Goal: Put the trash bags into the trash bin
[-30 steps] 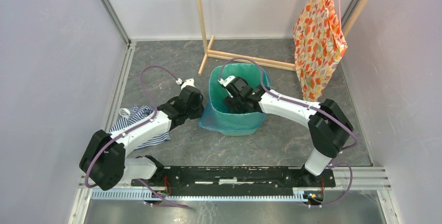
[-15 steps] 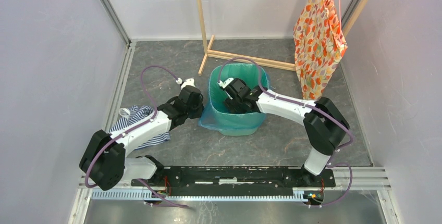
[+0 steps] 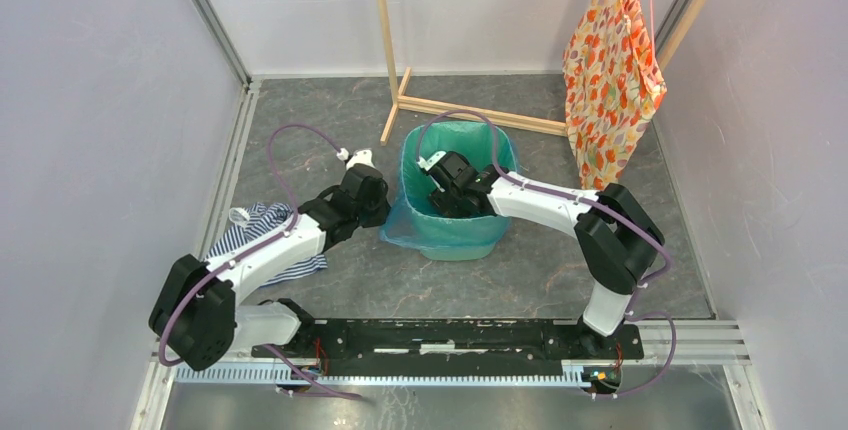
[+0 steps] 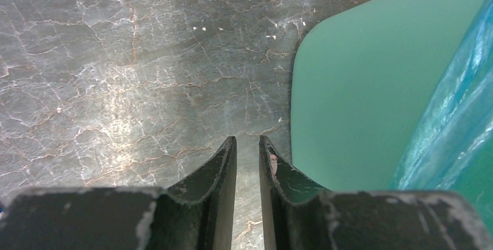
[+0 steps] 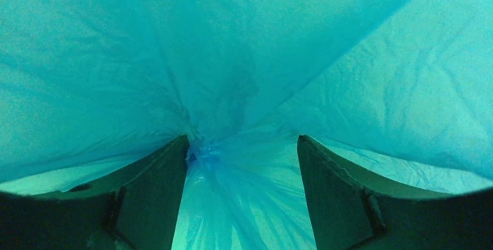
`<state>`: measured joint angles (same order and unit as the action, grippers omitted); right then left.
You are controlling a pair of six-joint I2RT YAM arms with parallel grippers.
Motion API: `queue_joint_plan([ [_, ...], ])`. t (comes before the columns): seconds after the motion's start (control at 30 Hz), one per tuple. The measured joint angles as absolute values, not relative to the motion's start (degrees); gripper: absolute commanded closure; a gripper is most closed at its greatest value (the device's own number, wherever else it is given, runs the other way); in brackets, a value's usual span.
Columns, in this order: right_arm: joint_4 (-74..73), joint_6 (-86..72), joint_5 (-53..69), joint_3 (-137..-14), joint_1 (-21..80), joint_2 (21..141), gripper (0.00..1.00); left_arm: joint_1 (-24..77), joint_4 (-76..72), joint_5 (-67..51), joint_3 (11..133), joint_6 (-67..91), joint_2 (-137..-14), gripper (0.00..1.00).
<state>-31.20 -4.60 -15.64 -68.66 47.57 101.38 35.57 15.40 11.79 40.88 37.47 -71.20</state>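
The mint-green trash bin (image 3: 509,155) stands mid-floor, and the light-blue trash bag (image 3: 440,238) lines it and hangs over its outer walls. My right gripper (image 3: 445,200) reaches down inside the bin. In the right wrist view it is open (image 5: 243,139), and the bag's gathered pleats (image 5: 232,192) run between its fingers, bunched against the left finger. My left gripper (image 3: 378,212) sits low beside the bin's left wall (image 4: 349,99). Its jaws (image 4: 247,139) stand narrowly apart over bare floor, holding nothing. Bag film (image 4: 459,104) shows at that view's right edge.
A blue-and-white striped cloth (image 3: 262,240) lies under my left forearm. A wooden rack (image 3: 400,100) stands just behind the bin. Orange floral fabric (image 3: 610,80) hangs at the back right. Enclosure walls close both sides.
My right arm has shifted slightly left, with its gripper still inside the bin. The left arm has hardly moved. Both grippers keep their openings.
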Motion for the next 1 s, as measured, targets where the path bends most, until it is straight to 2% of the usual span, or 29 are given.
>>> queue_joint_plan([
  [0.8,-30.94,-4.19,-20.23,-68.01,47.57,102.28,0.26,33.71,27.2,15.55,48.36,32.58,-64.4,0.63],
  [0.9,-30.96,-4.16,-20.23,-68.01,47.57,102.28,0.26,33.41,30.35,16.23,50.89,31.64,-62.59,0.65],
  [1.0,-30.96,-4.19,-20.21,-68.01,47.57,102.28,0.26,33.32,32.82,15.55,53.19,31.0,-60.47,0.72],
])
